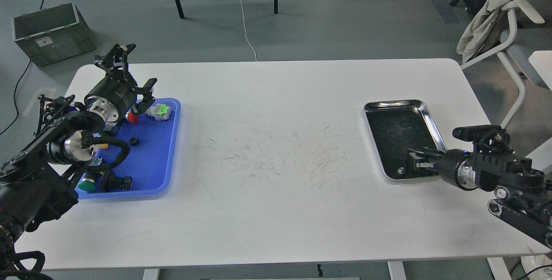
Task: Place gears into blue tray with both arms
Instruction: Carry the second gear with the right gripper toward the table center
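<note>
Gear (134,141) in blue tray (170,150). Left jaws (137,69) spread, empty, above. Right jaws (409,161) in steel tray (431,120), grip indiscernible. Next: confirm pick.

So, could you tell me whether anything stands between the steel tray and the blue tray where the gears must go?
Nothing visible does: the table between the steel tray and the blue tray shows only scuff marks. Inside the blue tray, push-button switches crowd its left side under the left gripper; one gear lies mid-tray.
</note>
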